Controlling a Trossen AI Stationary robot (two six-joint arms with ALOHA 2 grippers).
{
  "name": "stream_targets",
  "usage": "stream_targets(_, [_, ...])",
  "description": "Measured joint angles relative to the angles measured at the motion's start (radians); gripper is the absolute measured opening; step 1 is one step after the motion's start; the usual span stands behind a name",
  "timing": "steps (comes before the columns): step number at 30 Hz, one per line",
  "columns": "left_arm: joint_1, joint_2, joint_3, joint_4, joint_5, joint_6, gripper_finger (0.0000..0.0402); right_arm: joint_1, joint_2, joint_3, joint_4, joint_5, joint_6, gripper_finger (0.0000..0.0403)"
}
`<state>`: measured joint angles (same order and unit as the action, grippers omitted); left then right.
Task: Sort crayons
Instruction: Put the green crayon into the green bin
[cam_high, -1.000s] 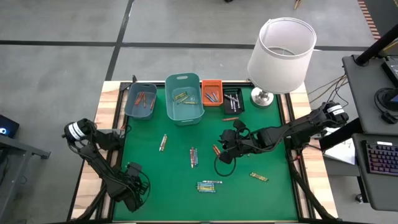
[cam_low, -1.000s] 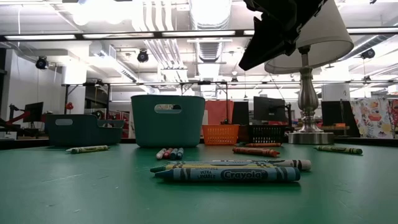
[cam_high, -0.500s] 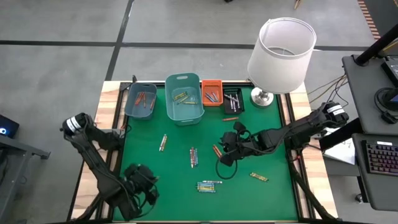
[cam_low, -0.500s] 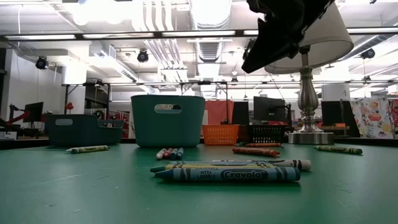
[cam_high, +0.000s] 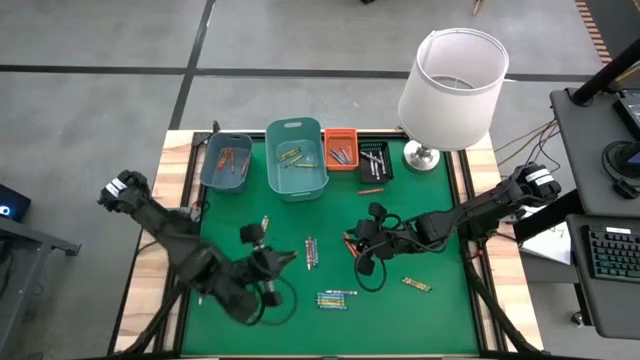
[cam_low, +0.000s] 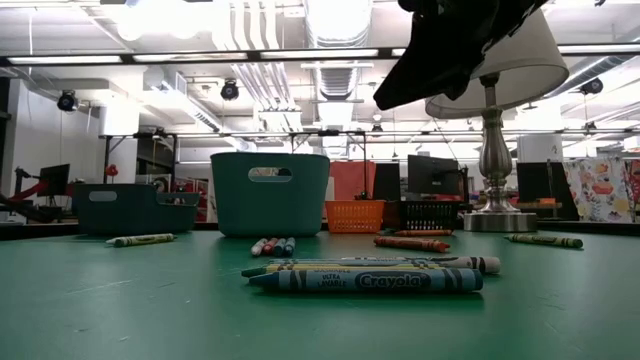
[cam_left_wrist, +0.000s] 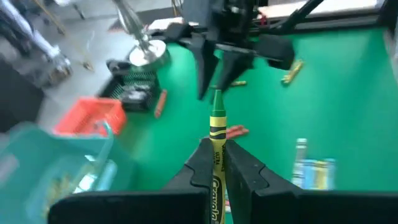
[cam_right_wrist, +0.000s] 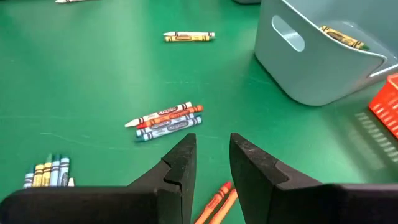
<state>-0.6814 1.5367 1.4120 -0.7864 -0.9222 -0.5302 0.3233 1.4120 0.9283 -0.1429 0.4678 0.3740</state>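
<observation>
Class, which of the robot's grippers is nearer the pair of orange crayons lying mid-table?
Right. The right gripper hovers just beside the orange crayons; the left gripper, holding a yellow-green crayon, is farther off.

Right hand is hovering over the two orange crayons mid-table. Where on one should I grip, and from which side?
Grip at mid-length, coming straight down from above. The orange crayons lie flat on the green mat, side by side and apparently touching. Turn the open right hand so its fingers close across the thin width. It may well pinch both.
</observation>
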Motion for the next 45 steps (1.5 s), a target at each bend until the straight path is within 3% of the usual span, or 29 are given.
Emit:
stream_targets(5, [0.137, -0.046, -0.058, 0.061, 0.011, 0.187, 0.0000, 0.000, 0.000, 0.000, 0.004, 0.000, -0.025, 0.0089])
stream_targets(10, [0.297, -0.130, -0.175, 0.158, 0.102, 0.287, 0.0000, 0.000, 0.000, 0.000, 0.006, 0.002, -0.056, 0.0089])
stream_targets(17, [0.632, -0.250, -0.385, 0.433, 0.432, 0.484, 0.0000, -0.001, 0.000, 0.001, 0.019, 0.003, -0.132, 0.0089])
stream_targets(23, [0.990, -0.232, -0.410, 0.485, 0.738, 0.610, 0.0000, -0.013, 0.000, 0.002, 0.050, 0.003, -0.216, 0.0089])
stream_targets(27, [1.187, -0.176, -0.384, 0.475, 0.884, 0.682, 0.0000, -0.055, -0.002, 0.034, 0.045, 0.003, -0.244, 0.0089])
stream_targets(32, [1.338, -0.075, -0.290, 0.417, 0.954, 0.756, 0.0000, -0.123, -0.003, 0.104, 0.042, 0.002, -0.339, 0.0089])
stream_targets(38, [1.378, 0.098, -0.102, 0.244, 0.967, 0.896, 0.0000, -0.186, -0.004, 0.153, -0.001, 0.003, -0.390, 0.0089])
stream_targets(45, [1.389, 0.253, 0.024, 0.119, 0.959, 1.005, 0.0000, -0.217, -0.004, 0.152, -0.077, 0.002, -0.364, 0.0089])
